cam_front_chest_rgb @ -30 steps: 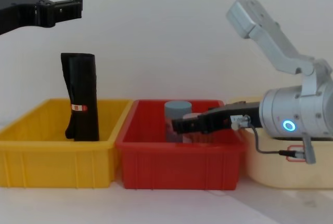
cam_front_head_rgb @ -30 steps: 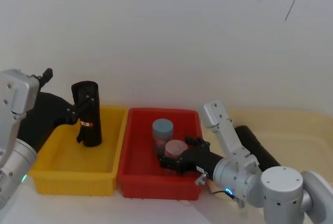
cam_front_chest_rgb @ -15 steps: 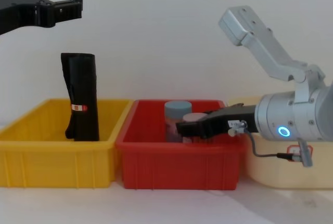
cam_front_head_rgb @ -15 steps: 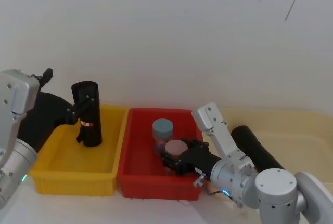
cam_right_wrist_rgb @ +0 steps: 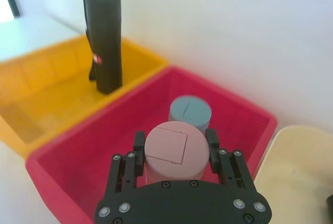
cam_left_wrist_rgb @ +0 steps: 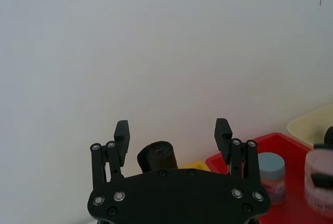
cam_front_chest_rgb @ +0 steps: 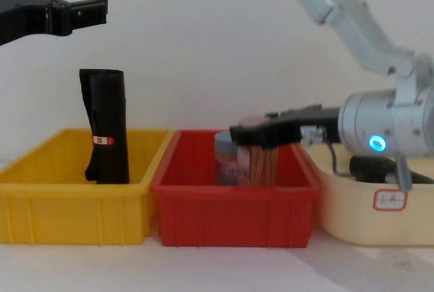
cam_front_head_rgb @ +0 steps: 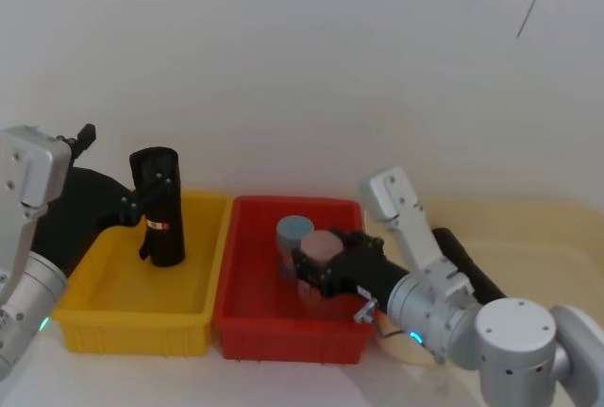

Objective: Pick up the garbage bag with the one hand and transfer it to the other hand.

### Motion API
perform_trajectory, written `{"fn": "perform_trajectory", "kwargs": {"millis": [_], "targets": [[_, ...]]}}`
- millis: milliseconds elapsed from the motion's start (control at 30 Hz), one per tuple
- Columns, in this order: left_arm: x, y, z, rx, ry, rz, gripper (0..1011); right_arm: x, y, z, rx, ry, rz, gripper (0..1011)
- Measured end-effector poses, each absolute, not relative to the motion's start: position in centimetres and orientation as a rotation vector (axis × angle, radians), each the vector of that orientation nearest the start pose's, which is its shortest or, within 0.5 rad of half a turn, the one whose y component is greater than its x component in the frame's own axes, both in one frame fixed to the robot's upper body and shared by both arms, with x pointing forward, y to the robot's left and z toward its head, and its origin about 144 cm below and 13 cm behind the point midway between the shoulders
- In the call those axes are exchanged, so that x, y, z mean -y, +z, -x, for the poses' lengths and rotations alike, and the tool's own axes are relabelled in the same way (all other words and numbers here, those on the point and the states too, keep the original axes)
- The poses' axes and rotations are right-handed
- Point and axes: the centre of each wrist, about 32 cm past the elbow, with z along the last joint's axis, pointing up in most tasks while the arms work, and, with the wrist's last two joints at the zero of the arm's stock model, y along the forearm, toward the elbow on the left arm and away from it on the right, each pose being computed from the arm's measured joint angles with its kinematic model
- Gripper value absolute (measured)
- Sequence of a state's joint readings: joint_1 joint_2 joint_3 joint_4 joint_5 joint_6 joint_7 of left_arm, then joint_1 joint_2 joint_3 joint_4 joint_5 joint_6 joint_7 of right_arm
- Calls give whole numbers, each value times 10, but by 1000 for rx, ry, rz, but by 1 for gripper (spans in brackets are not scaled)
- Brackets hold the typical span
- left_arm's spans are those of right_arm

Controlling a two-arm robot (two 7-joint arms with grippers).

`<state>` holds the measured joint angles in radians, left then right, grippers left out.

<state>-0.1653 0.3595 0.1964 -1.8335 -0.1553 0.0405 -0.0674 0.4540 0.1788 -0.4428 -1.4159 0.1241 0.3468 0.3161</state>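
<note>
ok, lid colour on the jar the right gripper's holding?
Pink lid, clearest in the right wrist view; right gripper is clamped around that jar.

A yellow bin (cam_front_head_rgb: 99, 317) sat at nine o'clock of a red bin (cam_front_head_rgb: 247, 331), the two side by side. Inside the red bin a blue-lidded jar (cam_front_head_rgb: 291, 229) stood upright, with a pink-lidded jar (cam_right_wrist_rgb: 173, 150) just beside it at five o'clock, raised above the floor. A cream tray (cam_front_chest_rgb: 352, 221) lay at three o'clock of the red bin.

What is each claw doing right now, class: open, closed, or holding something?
Left claw: open, holding nothing, raised above the garbage bag.
Right claw: closed on the pink-lidded jar, over the red bin.
</note>
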Motion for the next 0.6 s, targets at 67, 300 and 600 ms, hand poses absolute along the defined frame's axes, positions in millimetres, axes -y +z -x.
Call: {"fn": "perform_trajectory", "kwargs": {"millis": [67, 300, 600], "targets": [[-245, 1271, -478, 403, 1247, 81, 1001, 155, 1242, -552, 63, -903, 244, 668], [-245, 1271, -478, 403, 1247, 81, 1001, 165, 1262, -544, 103, -931, 159, 668], [-245, 1271, -478, 403, 1247, 81, 1001, 182, 1277, -538, 141, -1009, 100, 668]]}}
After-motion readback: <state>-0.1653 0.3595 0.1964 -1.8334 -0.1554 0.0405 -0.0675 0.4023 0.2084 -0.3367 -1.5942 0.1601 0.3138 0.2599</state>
